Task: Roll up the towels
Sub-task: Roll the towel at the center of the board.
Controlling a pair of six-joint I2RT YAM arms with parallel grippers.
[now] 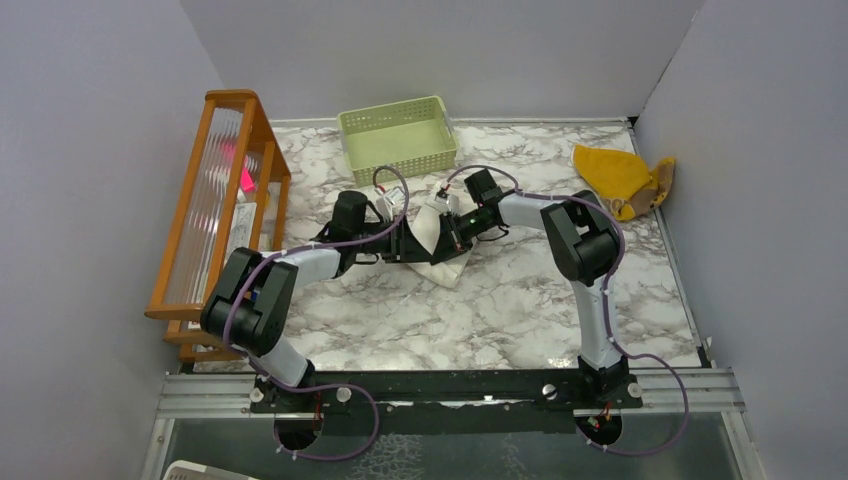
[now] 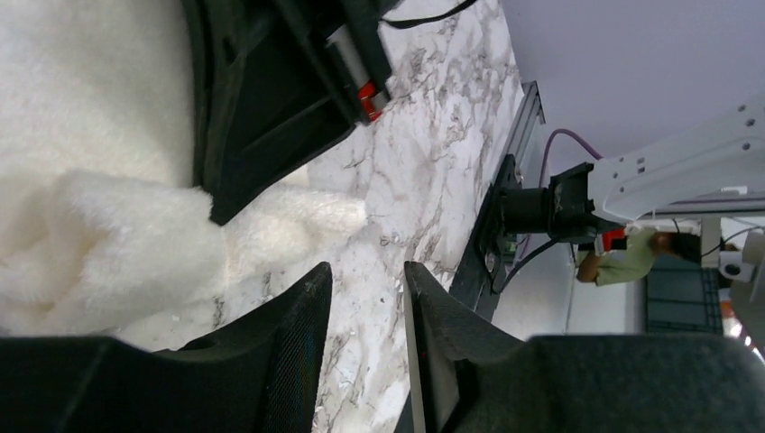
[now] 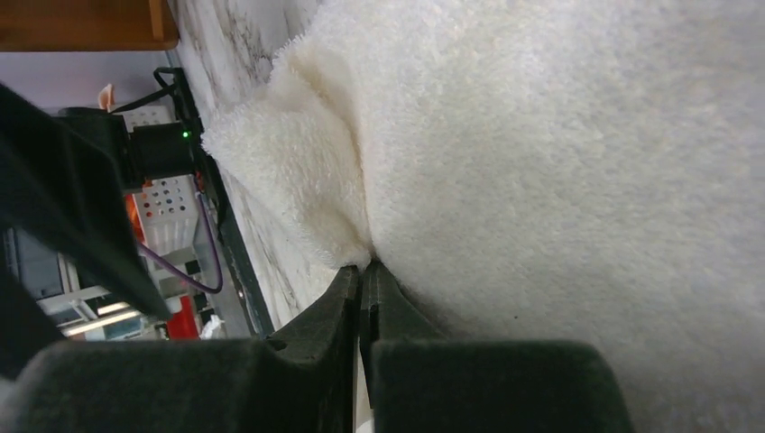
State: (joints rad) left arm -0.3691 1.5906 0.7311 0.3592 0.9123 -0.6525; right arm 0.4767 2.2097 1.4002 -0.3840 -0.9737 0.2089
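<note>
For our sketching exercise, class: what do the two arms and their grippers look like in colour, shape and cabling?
The left arm and right arm have white tube links between chunky black joints, with a purple cable looping along each. The left gripper and right gripper each have two black fingers; the left's show a fine grid texture.

I count two towels on my feed: one cream-white towel [image 1: 447, 262], one mustard-yellow towel [image 1: 618, 180]. One pale green basket [image 1: 405, 163], one wooden rack [image 1: 232, 97]. Two arms: left arm [image 1: 300, 262], right arm [image 1: 580, 240].
</note>
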